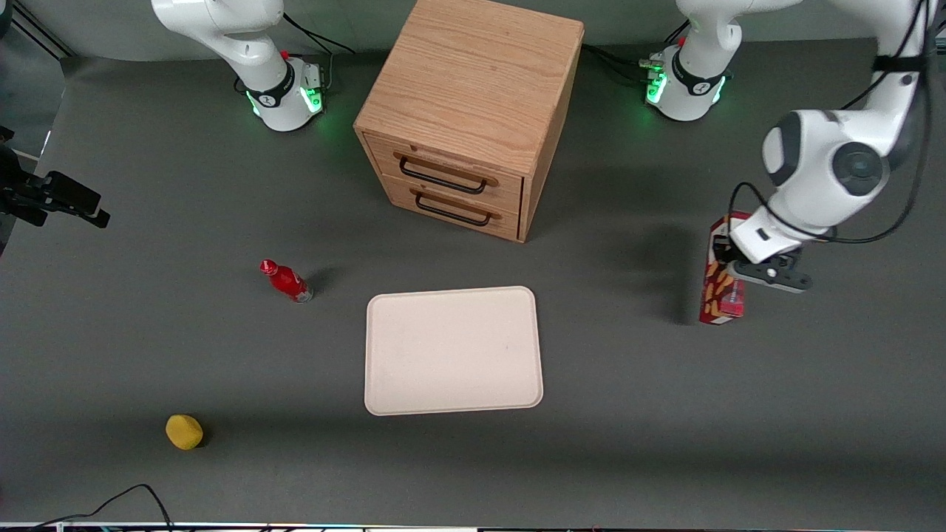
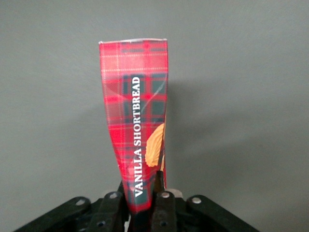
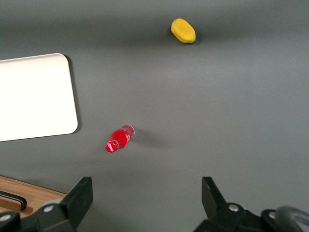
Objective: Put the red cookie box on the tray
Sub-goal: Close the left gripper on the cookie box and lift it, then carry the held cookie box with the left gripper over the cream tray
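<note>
front view: my left gripper (image 1: 728,260) sits at about 3 o'clock from the tray (image 1: 452,349), well apart from it, toward the working arm's end of the table (image 1: 148,347). its fingers are pinched onto the upper part of the box (image 1: 720,295), which stands upright; i cannot tell whether its lower end touches the table. a dark shadow lies on the table beside the box.

left wrist view: the box (image 2: 137,130) runs away from the camera, red tartan, lettered "vanilla shortbread", with an orange-tan cookie printed along one edge. its near end is clamped between the black fingers (image 2: 164,205), which are drawn in narrow on the cardboard. only grey table (image 2: 251,96) shows around it.

front view, other items: the tray lies flat near the middle of the table, nearer the camera than the drawer cabinet (image 1: 469,111), which is at its 12 o'clock. a small red bottle (image 1: 286,281) lies tilted at the tray's 9 to 10 o'clock, and a yellow lump (image 1: 184,431) lies at about 8 o'clock, toward the parked arm's end.

right wrist view: the tray's rounded corner (image 3: 63,121), the bottle (image 3: 119,139) and the yellow lump (image 3: 183,31) show on the grey table, each apart from the others.
</note>
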Controlling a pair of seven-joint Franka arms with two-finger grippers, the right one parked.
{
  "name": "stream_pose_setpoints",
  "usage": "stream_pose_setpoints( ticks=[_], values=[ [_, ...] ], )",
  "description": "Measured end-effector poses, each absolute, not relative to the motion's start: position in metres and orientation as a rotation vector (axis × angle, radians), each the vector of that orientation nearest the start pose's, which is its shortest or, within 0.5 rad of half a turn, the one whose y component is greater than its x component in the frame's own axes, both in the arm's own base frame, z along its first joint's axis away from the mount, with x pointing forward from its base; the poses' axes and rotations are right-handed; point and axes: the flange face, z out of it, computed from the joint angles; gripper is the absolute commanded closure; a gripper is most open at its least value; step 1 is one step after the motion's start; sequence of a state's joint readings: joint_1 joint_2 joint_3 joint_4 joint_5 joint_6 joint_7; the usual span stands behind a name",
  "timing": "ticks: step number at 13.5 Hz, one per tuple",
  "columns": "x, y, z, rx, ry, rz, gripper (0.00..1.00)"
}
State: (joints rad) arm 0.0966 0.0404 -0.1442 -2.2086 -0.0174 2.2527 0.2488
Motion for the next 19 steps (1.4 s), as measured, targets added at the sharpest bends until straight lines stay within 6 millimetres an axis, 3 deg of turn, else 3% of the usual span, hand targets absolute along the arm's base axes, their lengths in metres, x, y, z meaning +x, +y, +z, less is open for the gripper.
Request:
stream_pose_setpoints(
  ticks=[3,5,7,10,12,15,19],
  values=[
    [0.56,0.0,0.47,-3.135,0.426,0.035,1.0],
    [0.567,0.014,0.523,-3.139,0.389,0.014,1.0],
    [0.57,0.027,0.551,-3.141,0.35,-0.028,1.0],
    [0.574,0.021,0.558,-3.16,0.25,-0.044,1.0],
    [0.579,-0.018,0.565,-3.173,0.19,-0.069,1.0],
    [0.587,-0.107,0.577,-3.201,0.107,-0.094,1.0],
    [0.595,-0.229,0.552,-3.238,-0.027,-0.032,1.0]
  ],
)
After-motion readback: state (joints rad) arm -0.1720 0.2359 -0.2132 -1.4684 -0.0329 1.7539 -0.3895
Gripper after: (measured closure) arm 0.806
